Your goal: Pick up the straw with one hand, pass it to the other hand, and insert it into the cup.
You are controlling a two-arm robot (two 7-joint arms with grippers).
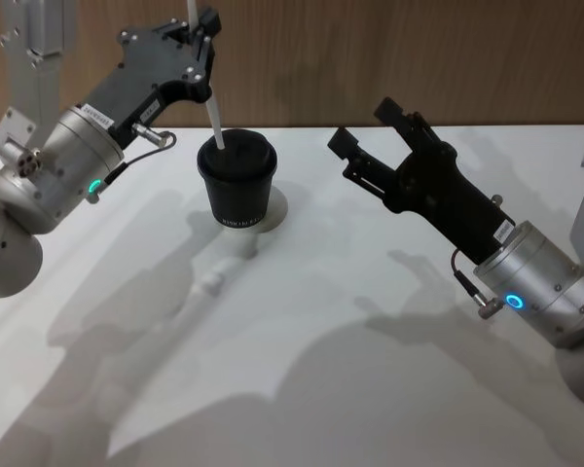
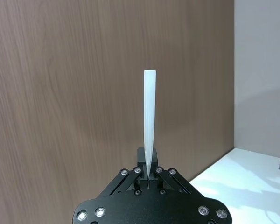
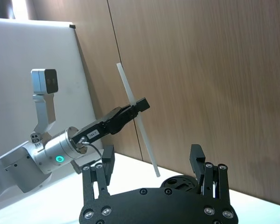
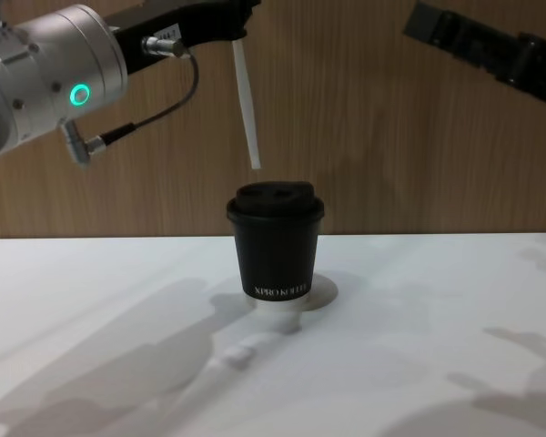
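Note:
The thin white straw (image 1: 215, 122) hangs slightly tilted over the cup, pinched near its upper part by my left gripper (image 1: 204, 37), which is shut on it. In the chest view the straw (image 4: 247, 100) ends a short gap above the domed lid of the black cup (image 4: 275, 246). The cup (image 1: 237, 180) stands upright on the white table. From the left wrist the straw (image 2: 149, 121) rises straight out of the closed fingertips (image 2: 153, 161). My right gripper (image 1: 367, 126) is open and holds nothing. It hovers to the right of the cup, pointing toward it.
The white table (image 1: 370, 321) stretches wide around the cup. A wooden wall (image 1: 419, 58) runs along its far edge. A white board (image 3: 37, 42) stands off to the side in the right wrist view.

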